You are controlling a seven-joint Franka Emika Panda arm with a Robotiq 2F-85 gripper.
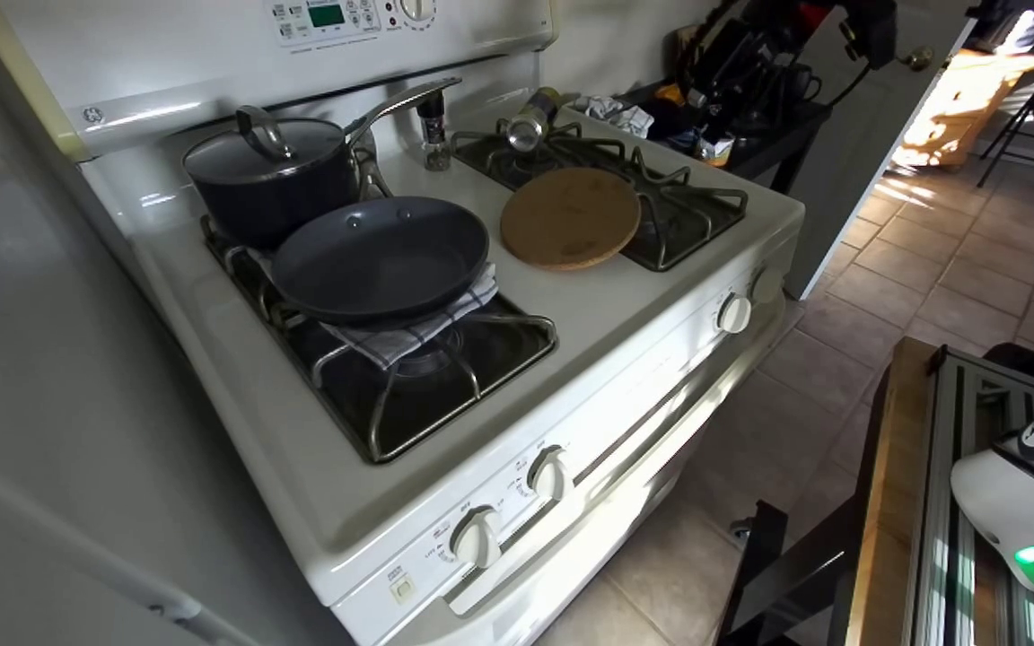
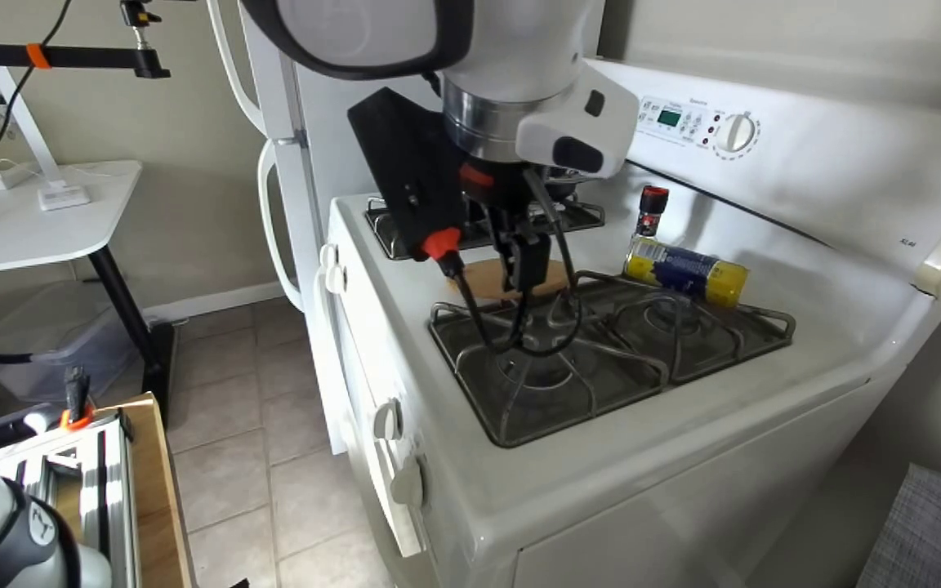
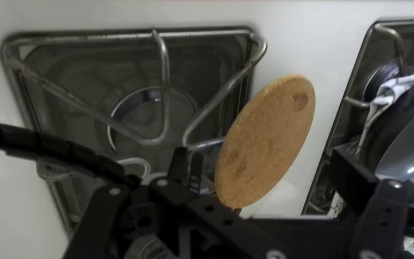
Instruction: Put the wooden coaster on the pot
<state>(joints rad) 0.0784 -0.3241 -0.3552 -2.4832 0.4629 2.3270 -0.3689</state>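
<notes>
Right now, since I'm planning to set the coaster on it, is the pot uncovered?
No, in an exterior view a lid sits on the pot, covering its mouth.

In an exterior view, the robot arm (image 2: pixel 519 49) comes down from above, and its gripper (image 2: pixel 522 273) points downward over the white stove (image 2: pixel 634 437). It is spread fully open. Behind the gripper, the wooden coaster (image 2: pixel 483 279) lies on the stove, partly hidden, just beside the near grate (image 2: pixel 609 351). A yellow and blue can (image 2: pixel 687 271) lies on its side at the back of this grate, and a bottle (image 2: pixel 648 223) with a dark red top stands upright just behind it. Beyond the stove stands a white fridge (image 2: pixel 323 139).
</notes>
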